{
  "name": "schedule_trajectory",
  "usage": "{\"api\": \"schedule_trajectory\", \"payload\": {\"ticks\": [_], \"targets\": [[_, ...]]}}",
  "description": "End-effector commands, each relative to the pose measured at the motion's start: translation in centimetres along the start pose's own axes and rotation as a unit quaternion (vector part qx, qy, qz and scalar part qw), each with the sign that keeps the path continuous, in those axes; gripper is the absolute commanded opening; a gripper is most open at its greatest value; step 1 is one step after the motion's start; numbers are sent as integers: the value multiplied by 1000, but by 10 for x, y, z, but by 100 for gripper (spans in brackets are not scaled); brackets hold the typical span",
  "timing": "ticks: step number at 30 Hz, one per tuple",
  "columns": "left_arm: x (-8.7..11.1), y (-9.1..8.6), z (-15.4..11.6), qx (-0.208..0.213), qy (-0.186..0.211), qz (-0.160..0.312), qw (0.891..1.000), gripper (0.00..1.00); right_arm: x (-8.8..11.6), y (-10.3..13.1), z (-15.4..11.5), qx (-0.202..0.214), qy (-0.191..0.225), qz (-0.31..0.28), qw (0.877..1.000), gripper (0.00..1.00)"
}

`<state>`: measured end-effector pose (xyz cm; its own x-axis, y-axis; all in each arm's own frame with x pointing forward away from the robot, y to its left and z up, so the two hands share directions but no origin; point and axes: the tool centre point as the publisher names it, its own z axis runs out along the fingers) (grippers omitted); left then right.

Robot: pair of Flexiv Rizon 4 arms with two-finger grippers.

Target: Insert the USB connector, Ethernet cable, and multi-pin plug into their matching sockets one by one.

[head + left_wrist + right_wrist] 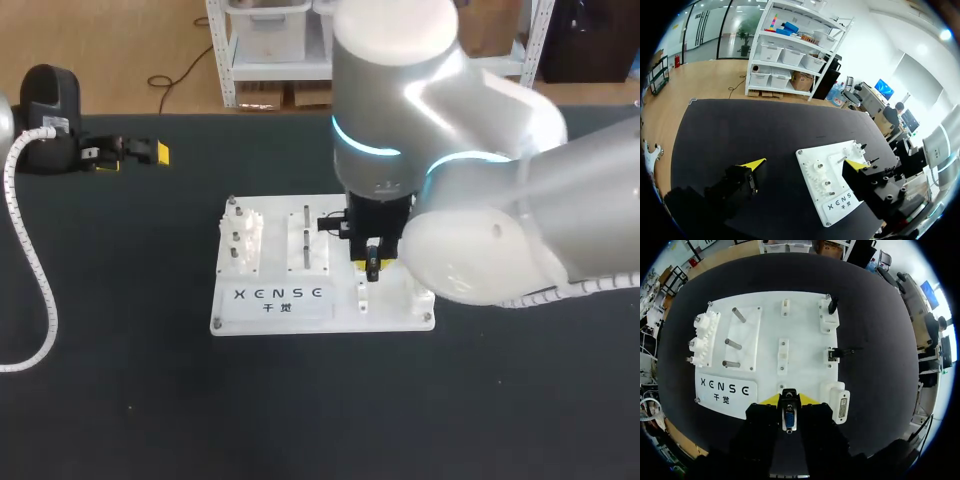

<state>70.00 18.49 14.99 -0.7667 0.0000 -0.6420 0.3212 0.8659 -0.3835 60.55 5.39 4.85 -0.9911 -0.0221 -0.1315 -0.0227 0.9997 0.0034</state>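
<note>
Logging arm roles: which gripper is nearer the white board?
Right. The right gripper is over the white board, holding the multi-pin plug; the left gripper is off it, far left.

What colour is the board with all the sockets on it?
The board is white; the right wrist view shows it best.

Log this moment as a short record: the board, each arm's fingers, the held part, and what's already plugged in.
board: white fixture board on the black table
right gripper: over the board's near edge, fingers shut on the multi-pin plug
multi-pin socket: white block beside the right gripper, empty
USB connector: black, appears seated in its white block
Ethernet cable: appears plugged in at the board's edge
left gripper: off the board, fingers open, holding nothing
</note>
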Motion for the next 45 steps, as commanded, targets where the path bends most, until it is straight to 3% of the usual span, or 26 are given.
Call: {"api": "schedule_trajectory", "payload": {"ticks": [1, 12, 25, 45], "targets": [[0, 0, 0, 0, 0, 0, 1000, 100, 8, -14, -14, -3, -21, 4, 1000, 0], [0, 0, 0, 0, 0, 0, 1000, 100, 12, -40, -28, 15, -32, 19, 999, 0], [0, 0, 0, 0, 0, 0, 1000, 100, 10, -60, -23, 39, -34, 31, 998, 0], [0, 0, 0, 0, 0, 0, 1000, 100, 10, -66, -13, 48, -30, 29, 998, 0]]}}
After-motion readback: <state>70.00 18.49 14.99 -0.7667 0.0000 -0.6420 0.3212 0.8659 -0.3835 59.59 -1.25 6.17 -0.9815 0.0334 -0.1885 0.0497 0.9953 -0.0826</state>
